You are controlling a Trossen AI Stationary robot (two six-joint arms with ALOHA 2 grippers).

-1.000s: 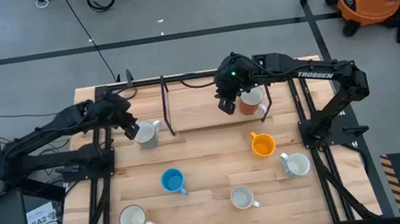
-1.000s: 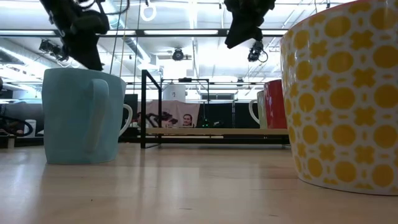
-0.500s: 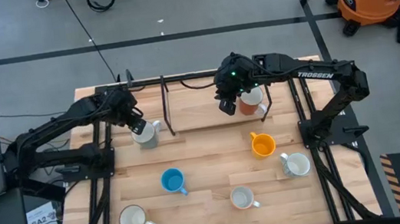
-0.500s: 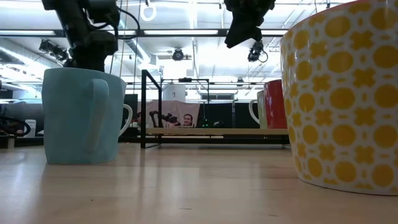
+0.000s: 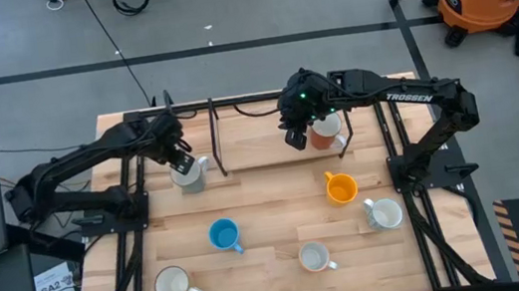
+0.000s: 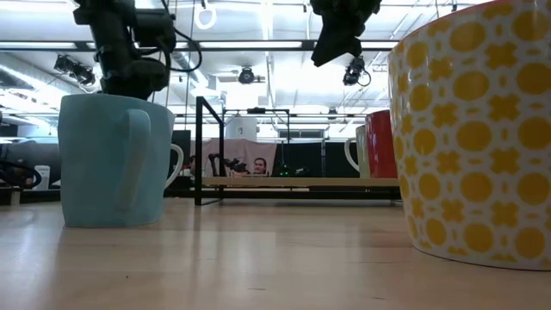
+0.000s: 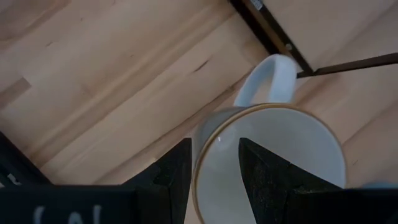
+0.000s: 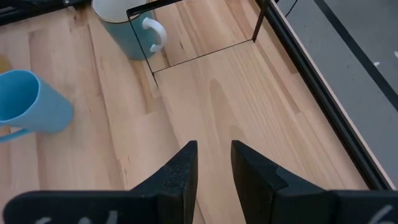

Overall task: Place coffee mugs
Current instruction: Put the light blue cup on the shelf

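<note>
My left gripper (image 5: 179,162) (image 7: 214,143) is open and low over a pale grey-blue mug (image 5: 189,177) with a white handle (image 7: 270,74), which stands on the table left of the rack. One finger is inside the mug and one is outside its wall. My right gripper (image 5: 294,134) (image 8: 214,144) is open and empty, hovering over the rack's board beside a reddish-brown mug (image 5: 324,135). A blue mug (image 5: 223,235), an orange mug (image 5: 342,189) and three whitish mugs (image 5: 384,213) (image 5: 172,284) (image 5: 314,257) stand upright on the table. My left gripper comes from above, pointing down. Its fingers (image 7: 177,171) stand either side of the mug's rim (image 7: 200,162), to one side of the handle. I cannot tell whether they touch the rim. The mug stands upright on the table.
A black wire rack (image 5: 215,136) with a raised wooden board (image 5: 260,151) sits at the far middle of the table. Black frame rails (image 5: 130,233) (image 5: 412,196) run along both sides. In the low view a yellow-patterned mug (image 6: 473,138) looms close at the near edge.
My left gripper has moved down onto the pale grey-blue mug, ending with its fingers astride the rim. The mug has kept its place. My right arm has stayed still.
</note>
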